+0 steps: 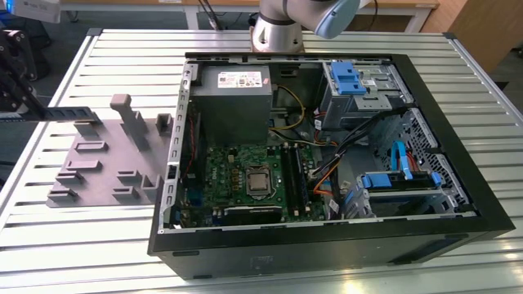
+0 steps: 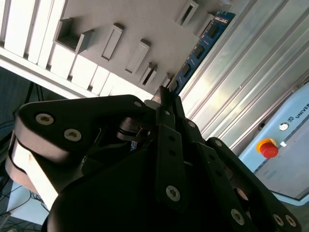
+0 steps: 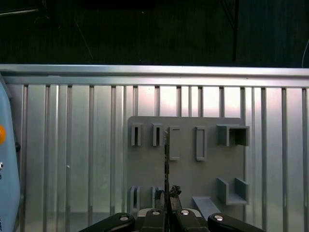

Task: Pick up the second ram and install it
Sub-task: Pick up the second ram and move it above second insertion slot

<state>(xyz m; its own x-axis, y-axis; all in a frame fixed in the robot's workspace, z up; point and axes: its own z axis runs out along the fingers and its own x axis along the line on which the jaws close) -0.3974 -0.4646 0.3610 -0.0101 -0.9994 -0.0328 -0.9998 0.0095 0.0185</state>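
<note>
Leftmost, gripper (image 1: 31, 111): black, over the slatted metal surface (image 1: 82, 245) at its edge on the exterior view's left; fingers pressed together on one end of the ram.
Ram (image 1: 70, 114): blue-green stick with black chips, level, standing on its long edge; free end reaches over the holder's corner nearest the gripper; cannot tell whether it touches a holder block.
Holder (image 1: 106, 160): grey plate with upright slot blocks, flat on the surface between that edge and the case.
Case (image 1: 327, 242): black, open side up, spanning the surface's middle and the exterior view's right.
Motherboard (image 1: 237, 165): green, flat on the case floor, toward the holder side.
</note>
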